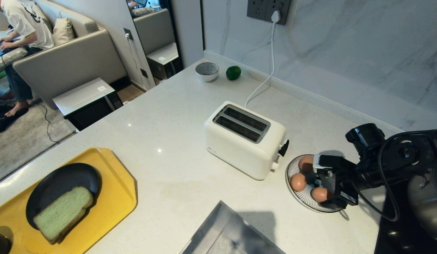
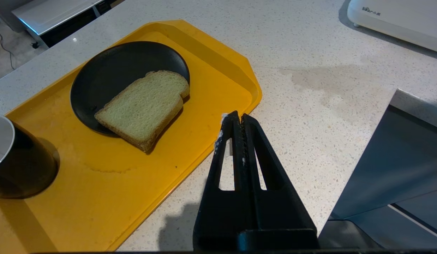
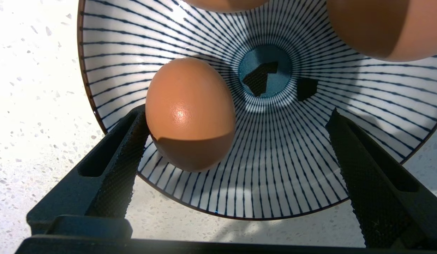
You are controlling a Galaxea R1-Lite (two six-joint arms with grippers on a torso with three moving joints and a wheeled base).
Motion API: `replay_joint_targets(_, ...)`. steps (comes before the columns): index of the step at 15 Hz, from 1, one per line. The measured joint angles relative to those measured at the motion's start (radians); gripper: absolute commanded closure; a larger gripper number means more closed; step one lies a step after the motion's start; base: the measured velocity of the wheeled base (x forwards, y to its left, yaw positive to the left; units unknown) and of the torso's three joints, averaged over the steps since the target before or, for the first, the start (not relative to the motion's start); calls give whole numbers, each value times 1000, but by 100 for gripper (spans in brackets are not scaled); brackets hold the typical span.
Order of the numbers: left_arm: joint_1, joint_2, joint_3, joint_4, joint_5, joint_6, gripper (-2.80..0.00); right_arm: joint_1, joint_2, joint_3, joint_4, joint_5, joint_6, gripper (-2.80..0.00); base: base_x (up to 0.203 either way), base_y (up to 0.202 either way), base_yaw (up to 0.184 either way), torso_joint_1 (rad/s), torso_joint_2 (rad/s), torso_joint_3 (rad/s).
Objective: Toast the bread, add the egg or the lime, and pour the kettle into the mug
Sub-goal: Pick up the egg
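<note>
On striped bowl point(image 1: 295, 168): three eggs point(image 1: 298, 182).

My right gripper point(image 3: 236, 120) hangs low, pointing down, jaws spread wide, nothing gripped. My left gripper point(image 2: 238, 118) is parked off to the left, fingers point(image 2: 252, 148) pressed together, empty.

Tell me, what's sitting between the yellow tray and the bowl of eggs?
The white toaster stands between the yellow tray and the striped bowl of eggs, as the head view shows; bare counter lies around it.
</note>
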Motion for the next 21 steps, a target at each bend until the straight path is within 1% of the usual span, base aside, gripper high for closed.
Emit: replay_joint_targets(21,0,0,0,0,0,0,0,0,46,-42,-1,0,-1,-280,0,0,0,0,0,0)
